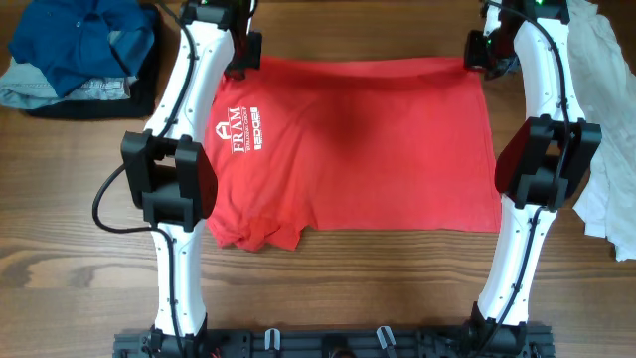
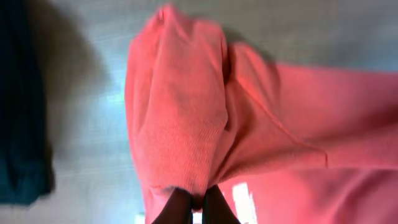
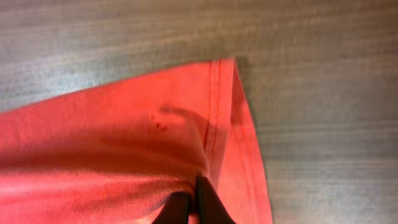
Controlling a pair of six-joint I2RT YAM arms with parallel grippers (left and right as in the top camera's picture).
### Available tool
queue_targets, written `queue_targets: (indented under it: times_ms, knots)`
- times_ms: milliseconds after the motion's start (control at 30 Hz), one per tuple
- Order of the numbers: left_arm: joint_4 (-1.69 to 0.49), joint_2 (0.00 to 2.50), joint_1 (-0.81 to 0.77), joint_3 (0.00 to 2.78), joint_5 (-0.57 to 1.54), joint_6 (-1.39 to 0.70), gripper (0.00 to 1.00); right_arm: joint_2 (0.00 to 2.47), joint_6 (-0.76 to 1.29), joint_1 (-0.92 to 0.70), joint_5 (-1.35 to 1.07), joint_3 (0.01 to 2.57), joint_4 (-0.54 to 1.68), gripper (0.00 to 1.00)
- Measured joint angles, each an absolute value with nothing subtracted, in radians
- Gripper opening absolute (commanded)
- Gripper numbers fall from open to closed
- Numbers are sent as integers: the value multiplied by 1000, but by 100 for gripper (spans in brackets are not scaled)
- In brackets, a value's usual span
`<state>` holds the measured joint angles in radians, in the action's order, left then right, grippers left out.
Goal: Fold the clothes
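Red T-shirt (image 1: pixel 378 139) lies spread, its far corners pinched by the left gripper (image 2: pixel 198 210) and right gripper (image 3: pixel 193 208).

The shirt (image 1: pixel 368 139) lies spread on the middle of the counter (image 1: pixel 60 259), nearer the far edge. The left pincer (image 1: pixel 241 55) pinches its far-left corner and the right pincer (image 1: pixel 484 50) its far-right corner. A pile of clothes (image 1: pixel 79 55) sits in the counter's far-left corner, apart from the shirt. Another heap of cloth (image 1: pixel 611 119) lies along the right edge, beyond the right arm (image 1: pixel 542 169).
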<state>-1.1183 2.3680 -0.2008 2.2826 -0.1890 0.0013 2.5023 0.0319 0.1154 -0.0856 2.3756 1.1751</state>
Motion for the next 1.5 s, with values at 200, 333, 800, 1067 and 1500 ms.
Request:
queue_targets:
  times_ms: [200,333,800,1067,1500]
  knots:
    - [-1361,2358,-201,2284,-181,1,4,2502,37,132,-98,2376,1299,4]
    - [-1473,2358,-201,2283,-160,-21,4,2502,40,136,-101,2376,1348,4]
    - [-1594,2358,-201,2283,-123,-70,16,2423,39,172,-100,2376,1457,4]
    - [-1632,2358,-200,2283,-110,-74,19,2410,40,174,-85,2312,1466,6]
    - [-1630,2358,-200,2283,-106,-73,13,2410,51,174,-22,2271,1496,82]
